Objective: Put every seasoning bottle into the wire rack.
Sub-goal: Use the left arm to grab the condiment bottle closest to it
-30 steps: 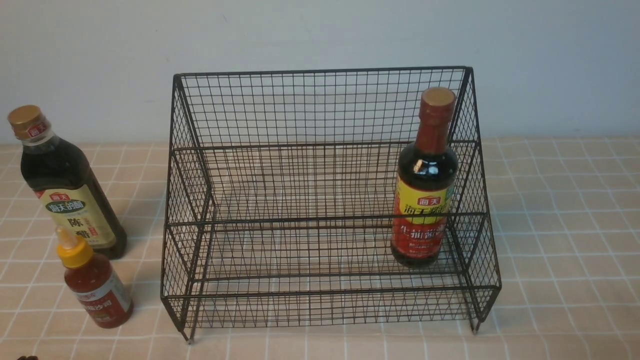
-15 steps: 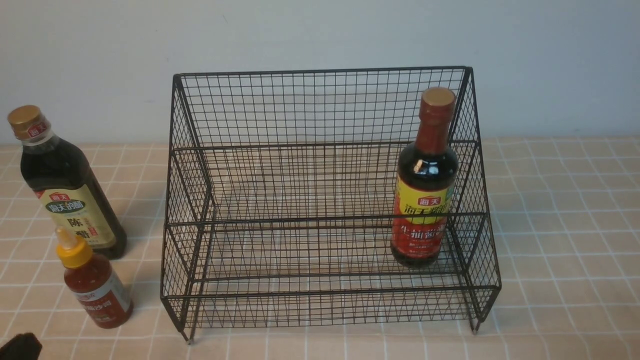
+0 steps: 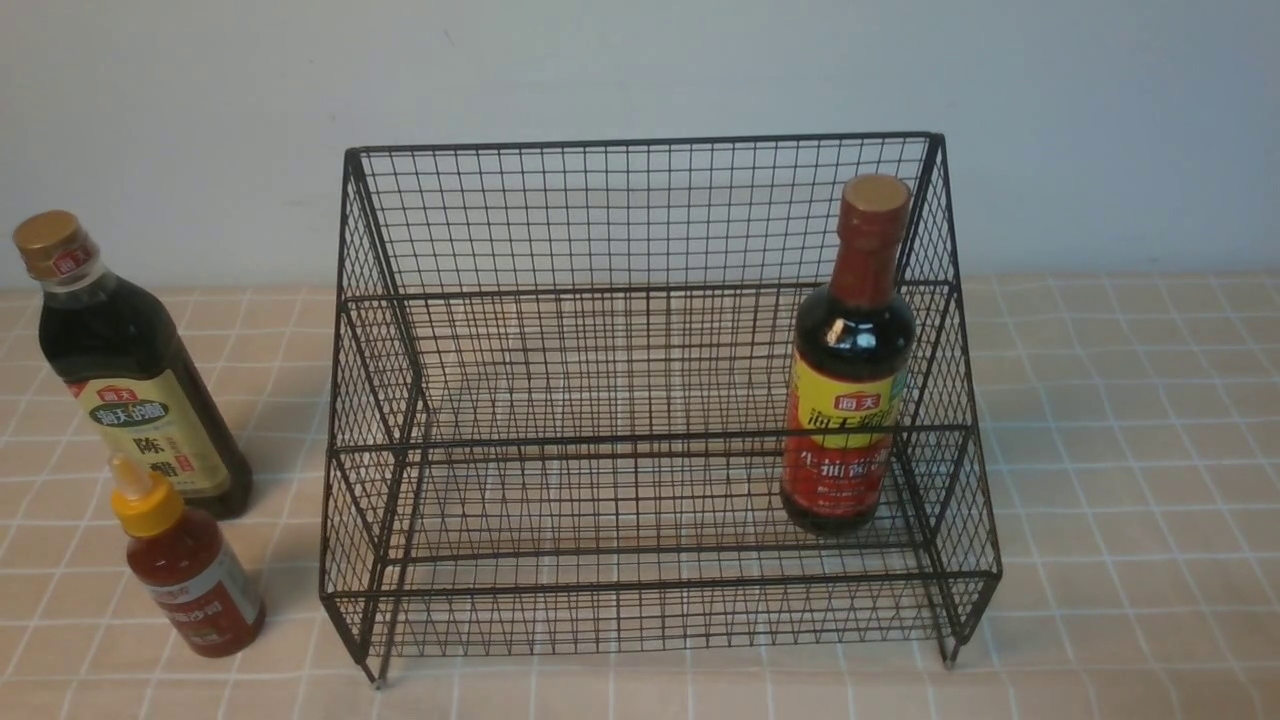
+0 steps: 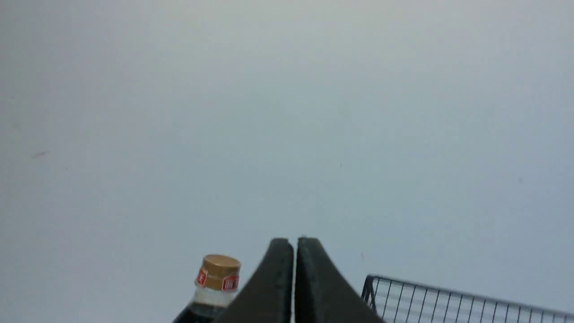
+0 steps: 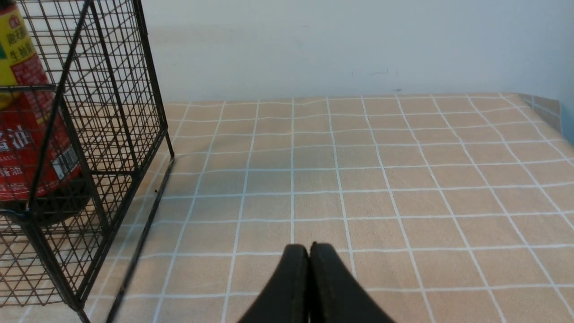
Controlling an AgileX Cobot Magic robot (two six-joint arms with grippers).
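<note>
The black wire rack (image 3: 640,210) stands mid-table. The red-necked dark bottle (image 3: 850,370) with a yellow-red label stands upright inside it at the right end; it also shows in the right wrist view (image 5: 22,134). The tall dark bottle (image 3: 125,370) with a gold cap stands on the table left of the rack; its cap shows in the left wrist view (image 4: 218,273). The small red sauce bottle (image 3: 185,565) stands in front of it. My left gripper (image 4: 294,240) is shut and empty, raised near the tall bottle's cap. My right gripper (image 5: 309,246) is shut and empty, low over the table right of the rack.
A beige checked cloth (image 3: 1130,480) covers the table. A pale wall (image 3: 640,70) rises behind the rack. The cloth's far right edge shows in the right wrist view (image 5: 556,112). Neither gripper shows in the front view.
A dark part of my left arm showed at the bottom left corner of the front view half a second ago and has left the view. The bottles and the rack have not moved.
</note>
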